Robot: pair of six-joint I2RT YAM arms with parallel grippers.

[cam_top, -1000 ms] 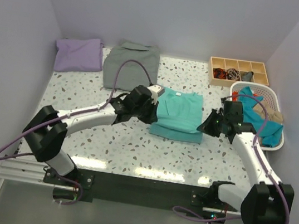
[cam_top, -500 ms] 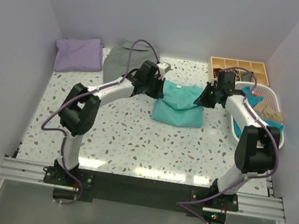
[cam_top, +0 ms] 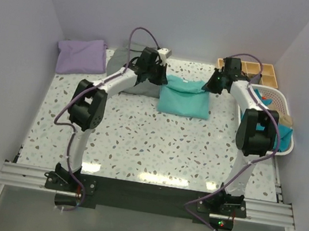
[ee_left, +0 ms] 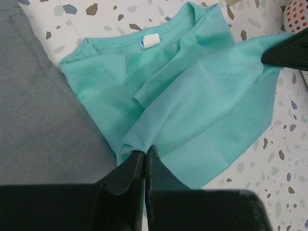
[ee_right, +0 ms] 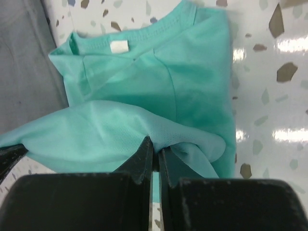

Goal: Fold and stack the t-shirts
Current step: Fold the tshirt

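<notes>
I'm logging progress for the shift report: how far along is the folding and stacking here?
Done: the lavender shirt and the grey shirt lie folded at the back, side by side, not stacked. In hand: the left gripper and the right gripper each pinch a lifted layer of the turquoise shirt, mid-fold. Left: lay it down, stack the three, and probably fold the clothes in the basket.

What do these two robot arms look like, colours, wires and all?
The left arm and right arm look alike: white tube-like links joined by chunky black joints. A purple cable loops loosely along each. The left gripper and right gripper are black, each with two flat fingers tapering to thin tips.
</notes>
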